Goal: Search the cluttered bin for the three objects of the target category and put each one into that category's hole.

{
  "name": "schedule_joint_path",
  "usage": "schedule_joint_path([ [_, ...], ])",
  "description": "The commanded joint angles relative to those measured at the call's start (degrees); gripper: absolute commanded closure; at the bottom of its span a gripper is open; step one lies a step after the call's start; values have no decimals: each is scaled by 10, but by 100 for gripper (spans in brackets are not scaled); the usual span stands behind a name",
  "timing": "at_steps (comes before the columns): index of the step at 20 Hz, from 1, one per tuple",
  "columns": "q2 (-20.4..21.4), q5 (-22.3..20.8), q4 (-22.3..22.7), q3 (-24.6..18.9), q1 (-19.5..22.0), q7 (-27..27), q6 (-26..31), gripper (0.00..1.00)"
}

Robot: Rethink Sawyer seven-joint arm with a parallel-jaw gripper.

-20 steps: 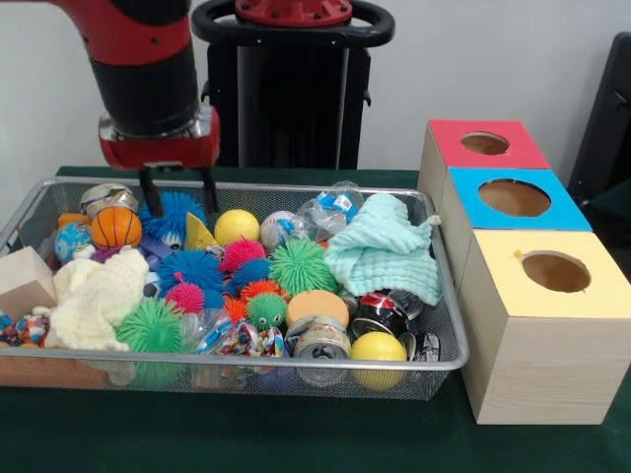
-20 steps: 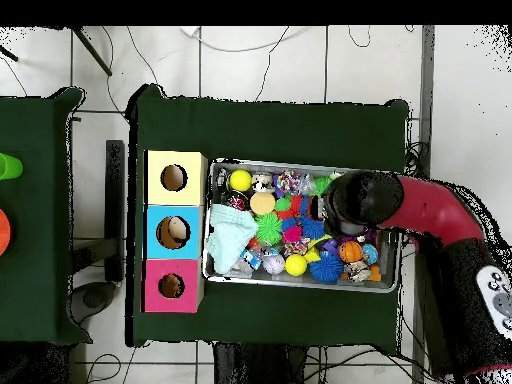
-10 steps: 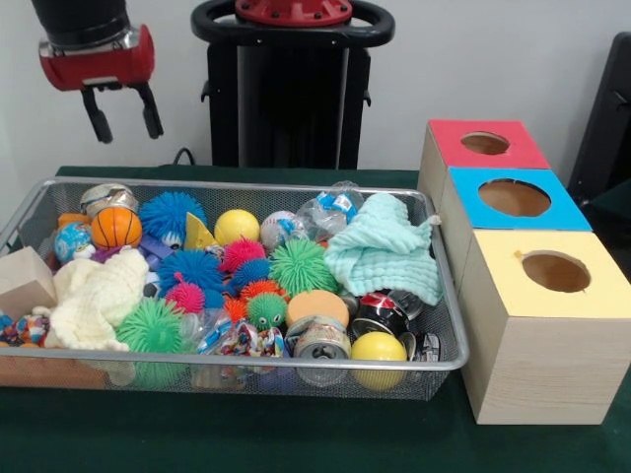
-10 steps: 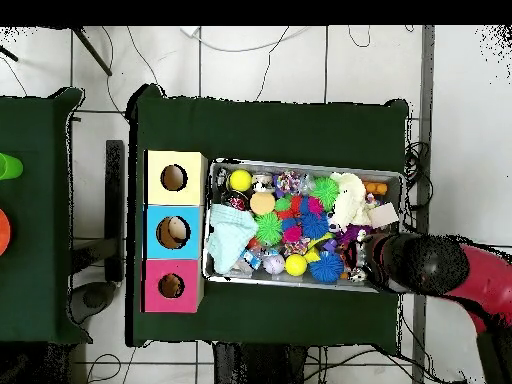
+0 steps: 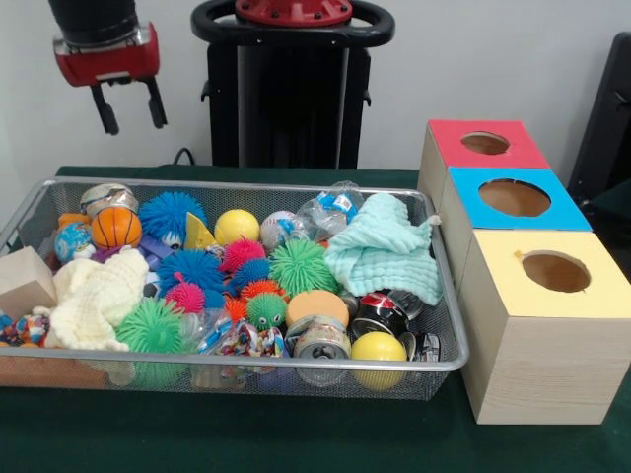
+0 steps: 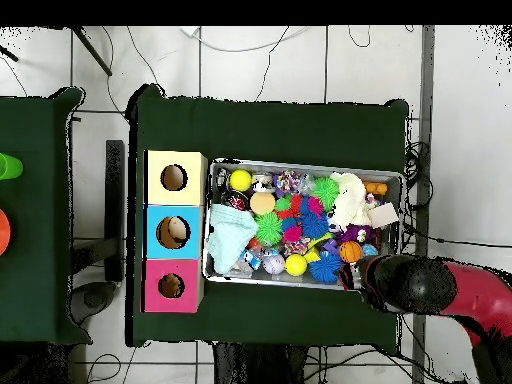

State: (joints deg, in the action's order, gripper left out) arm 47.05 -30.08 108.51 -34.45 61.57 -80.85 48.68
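Your claw [image 5: 129, 106] hangs high above the bin's back corner, its two fingers [image 5: 104, 111] spread apart and nothing between them. From above you only see the arm's black wrist [image 6: 400, 283] over the bin's corner nearest the robot. Below it sits the wire mesh bin [image 5: 237, 366] on the green desk [image 5: 296, 434], packed: basketball toy [image 5: 115, 227], blue spiky ball [image 5: 170, 212], yellow ball [image 5: 237, 226], green spiky ball [image 5: 301, 266], mint cloth [image 5: 383, 251], cream cloth [image 5: 97, 296], crushed cans [image 5: 323, 345], a wooden block [image 5: 22, 279]. Beside the bin stand three boxes with round holes, touching in a row: red [image 5: 483, 144], blue [image 5: 513, 198], yellow [image 5: 554, 271]. You can't tell the target category from these views.
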Motion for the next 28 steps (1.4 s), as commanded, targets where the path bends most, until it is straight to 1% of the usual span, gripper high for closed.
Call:
schedule_joint_path([
  [1,-63,-87,20,-28,-48,71,-76,0],
  [3,-78,-90,10,-30,-49,72,-76,0],
  [12,-124,-71,-35,-66,-6,155,-20,0],
  [14,-130,-72,-40,-71,1,158,-18,0],
  [17,-137,-74,-45,-78,7,157,-12,0],
  [20,-138,-70,-45,-90,21,171,4,0],
  [28,-139,-56,-70,-116,43,208,72,0],
])
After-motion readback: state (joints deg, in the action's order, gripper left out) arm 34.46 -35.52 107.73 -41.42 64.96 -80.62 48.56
